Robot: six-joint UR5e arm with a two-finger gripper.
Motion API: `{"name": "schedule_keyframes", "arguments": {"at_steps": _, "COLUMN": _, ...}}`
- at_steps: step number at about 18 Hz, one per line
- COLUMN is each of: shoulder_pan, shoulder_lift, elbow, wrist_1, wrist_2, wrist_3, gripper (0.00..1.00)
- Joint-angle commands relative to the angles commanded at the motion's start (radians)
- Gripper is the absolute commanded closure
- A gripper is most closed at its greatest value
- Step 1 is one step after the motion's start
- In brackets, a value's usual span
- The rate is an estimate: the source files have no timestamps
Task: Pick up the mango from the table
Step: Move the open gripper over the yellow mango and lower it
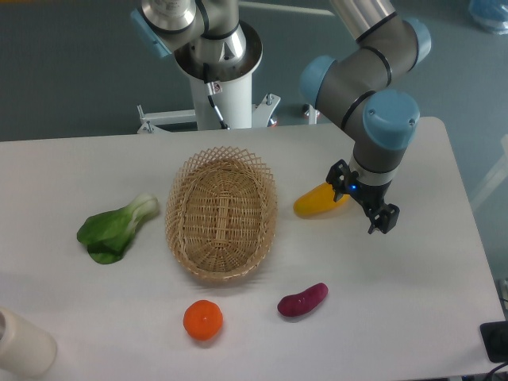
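We note the orange fruit nearest us | mango lies on the table right of the basket | gripper jaws apart, seemingly over its tapered end | smooth, probably slippery, firm: we'd grasp mid-body.

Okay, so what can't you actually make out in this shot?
- mango: its right end is hidden behind the gripper.
- white container: cut off by the left and bottom edges.
- black object: cut off at the right edge.
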Motion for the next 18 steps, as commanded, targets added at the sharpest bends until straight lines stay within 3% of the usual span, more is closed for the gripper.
{"name": "schedule_keyframes", "arguments": {"at_steps": 6, "shoulder_pan": 0.006, "shoulder_lift": 0.032, "elbow": -0.074, "wrist_1": 0.031, "wrist_2": -0.002, "wrist_3": 0.002, "gripper": 0.00}}
{"name": "schedule_keyframes", "arguments": {"at_steps": 18, "shoulder_pan": 0.009, "shoulder_lift": 0.034, "elbow": -0.130, "wrist_1": 0.040, "wrist_2": 0.060, "wrist_3": 0.055, "gripper": 0.00}}
